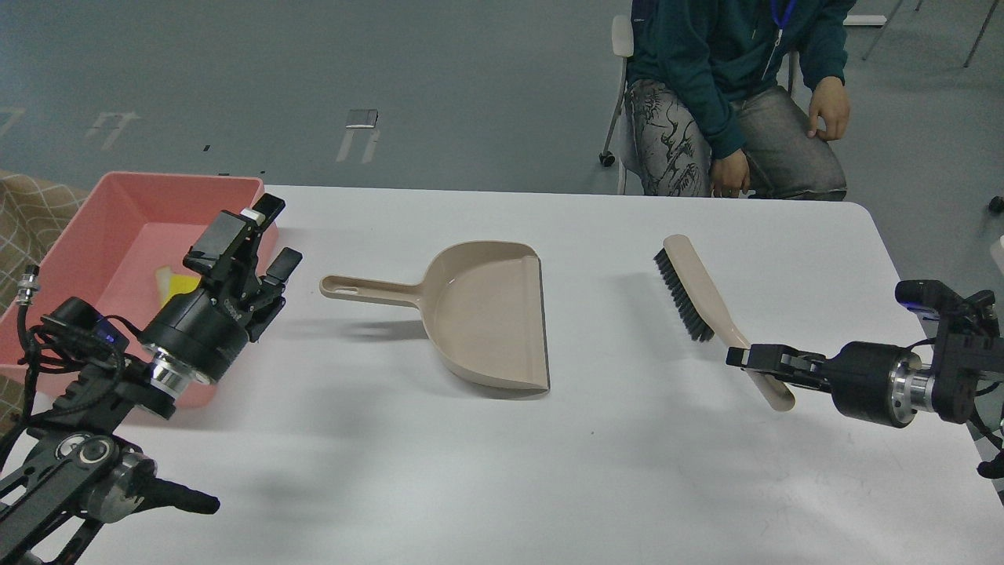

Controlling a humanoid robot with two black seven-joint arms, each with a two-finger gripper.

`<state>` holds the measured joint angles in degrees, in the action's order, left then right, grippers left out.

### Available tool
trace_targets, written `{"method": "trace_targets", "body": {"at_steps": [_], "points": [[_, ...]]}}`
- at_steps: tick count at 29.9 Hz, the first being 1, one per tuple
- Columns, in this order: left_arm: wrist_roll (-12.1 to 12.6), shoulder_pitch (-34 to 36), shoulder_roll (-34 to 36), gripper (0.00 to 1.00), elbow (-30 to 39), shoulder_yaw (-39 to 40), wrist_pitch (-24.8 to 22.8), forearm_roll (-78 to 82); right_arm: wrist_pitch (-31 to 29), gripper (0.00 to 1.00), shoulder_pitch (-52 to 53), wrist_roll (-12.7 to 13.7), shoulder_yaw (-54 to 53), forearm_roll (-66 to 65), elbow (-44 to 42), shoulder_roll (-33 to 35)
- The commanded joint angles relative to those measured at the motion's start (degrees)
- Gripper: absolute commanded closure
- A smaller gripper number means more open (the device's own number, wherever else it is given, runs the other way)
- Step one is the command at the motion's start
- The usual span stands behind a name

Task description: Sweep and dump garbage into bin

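The pink bin (pixel 94 235) stands at the table's left edge. Inside it lie a yellow sponge piece (pixel 184 284) and a pale beige piece (pixel 162 284), partly hidden by my left arm. My left gripper (pixel 274 235) is open and empty, raised over the bin's right rim. The beige dustpan (pixel 482 314) lies empty in the middle, handle pointing left. The beige brush (pixel 698 294) with black bristles lies to the right. My right gripper (pixel 741 357) sits across the brush handle near its end. Its dark fingers are side-on, so I cannot tell whether they clamp the handle.
A seated person (pixel 729 86) is behind the table's far edge. The white table (pixel 471 471) has a rounded right corner. A patterned cloth (pixel 31 212) shows left of the bin.
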<state>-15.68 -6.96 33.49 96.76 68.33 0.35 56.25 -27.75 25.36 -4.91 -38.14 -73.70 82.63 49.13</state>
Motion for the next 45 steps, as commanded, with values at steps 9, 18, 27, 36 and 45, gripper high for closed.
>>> {"method": "trace_targets", "body": {"at_steps": [9, 18, 27, 36, 45], "points": [[0.82, 3.62, -0.27, 0.02, -0.43, -0.04, 0.26, -1.41, 0.24, 0.86, -2.25, 0.08, -0.01, 0.04, -0.45, 0.80], [1.26, 4.41, -0.27, 0.02, -0.78, -0.04, 0.26, -1.50, 1.47, 0.53, -2.25, 0.60, -0.01, 0.04, -0.63, 0.80], [1.35, 5.47, -0.27, 0.02, -1.13, -0.04, 0.27, -1.85, 1.47, 0.17, -2.25, 0.61, -0.27, 0.39, -0.45, 1.67], [2.41, 8.63, -0.09, 0.02, -1.31, 0.13, 0.18, -2.20, 0.50, 0.04, -1.98, 0.08, -8.52, 0.48, -0.80, 6.51], [2.76, 25.85, -0.27, 0.02, -14.04, -1.10, -3.60, -4.49, 0.50, 0.04, 3.36, -0.01, -23.74, 4.88, -12.21, 2.12]]}}
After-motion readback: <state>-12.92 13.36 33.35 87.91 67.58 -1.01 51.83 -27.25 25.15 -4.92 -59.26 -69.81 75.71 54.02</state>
